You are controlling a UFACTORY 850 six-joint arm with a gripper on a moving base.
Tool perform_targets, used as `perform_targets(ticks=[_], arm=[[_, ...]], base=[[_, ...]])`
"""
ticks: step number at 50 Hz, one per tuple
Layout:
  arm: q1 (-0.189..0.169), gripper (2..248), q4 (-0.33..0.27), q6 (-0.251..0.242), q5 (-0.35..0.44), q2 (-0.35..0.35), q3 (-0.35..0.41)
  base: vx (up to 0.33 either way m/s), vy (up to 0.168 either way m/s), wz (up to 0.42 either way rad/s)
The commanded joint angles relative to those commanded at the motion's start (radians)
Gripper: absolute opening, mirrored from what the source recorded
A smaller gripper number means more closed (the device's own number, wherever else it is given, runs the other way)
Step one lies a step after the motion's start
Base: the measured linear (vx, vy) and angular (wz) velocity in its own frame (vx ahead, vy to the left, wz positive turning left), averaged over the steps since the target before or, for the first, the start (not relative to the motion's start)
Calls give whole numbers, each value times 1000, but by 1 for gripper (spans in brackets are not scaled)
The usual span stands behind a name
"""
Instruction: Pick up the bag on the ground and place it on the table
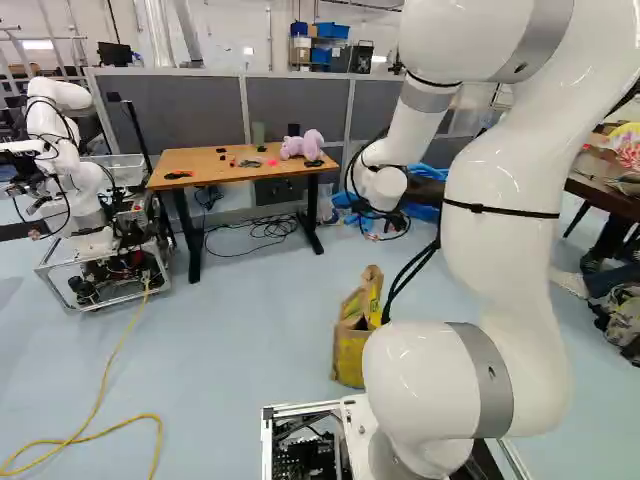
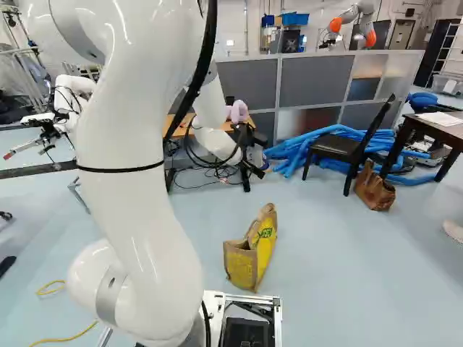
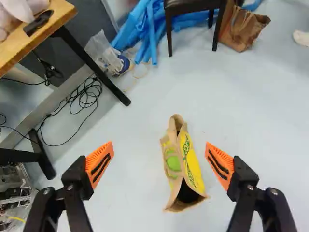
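Tool [image 2: 259, 157] wide open, bag [image 3: 192, 162] ahead

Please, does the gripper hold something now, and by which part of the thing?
Nothing is held: the gripper is open, and the yellow bag stands on the floor beyond its fingers.

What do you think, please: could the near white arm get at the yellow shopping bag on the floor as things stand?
Likely yes: the pincer is open, the yellow shopping bag stands ahead of it, and nothing visible blocks the space between. The near white arm would probably have to lower.
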Motion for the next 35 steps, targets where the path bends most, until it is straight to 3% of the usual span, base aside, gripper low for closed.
perform_targets(ticks=[35], arm=[[-51, 247, 128, 0, -213, -172, -158]], base=[[0, 0, 0]])
